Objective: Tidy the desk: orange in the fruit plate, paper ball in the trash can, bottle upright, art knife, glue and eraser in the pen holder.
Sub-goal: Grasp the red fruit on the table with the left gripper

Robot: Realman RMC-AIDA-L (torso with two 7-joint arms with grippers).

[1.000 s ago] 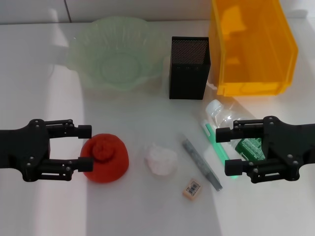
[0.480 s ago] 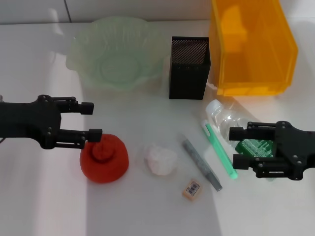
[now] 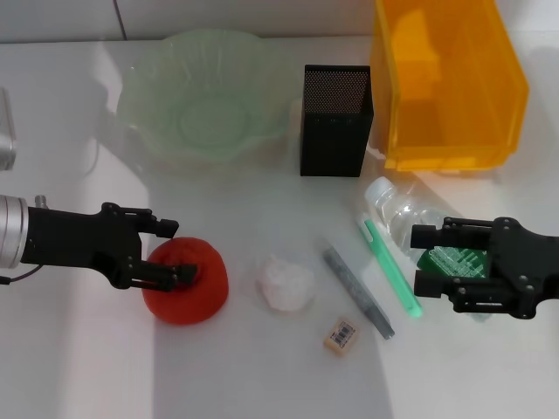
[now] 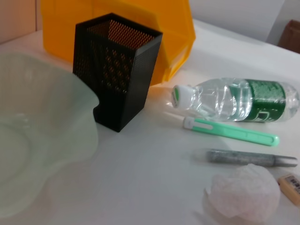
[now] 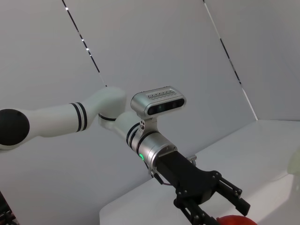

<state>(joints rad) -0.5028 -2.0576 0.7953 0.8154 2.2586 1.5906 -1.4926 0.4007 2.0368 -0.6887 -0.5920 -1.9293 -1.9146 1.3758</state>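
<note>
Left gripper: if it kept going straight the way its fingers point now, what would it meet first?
The orange. The left gripper points across the table with open fingers already straddling its near top; the paper ball lies beyond. Height above the orange is hard to judge.

White arm links [image 5: 56, 117] with black bands lead to a silver wrist cuff, a green light, and black, screw-studded end effectors [image 3: 170, 253].

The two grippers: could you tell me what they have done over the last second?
The left gripper has swung toward the orange, open around its top. The right gripper has drawn back, open above the lying bottle. Nothing is gripped; the desk items have not moved.
</note>
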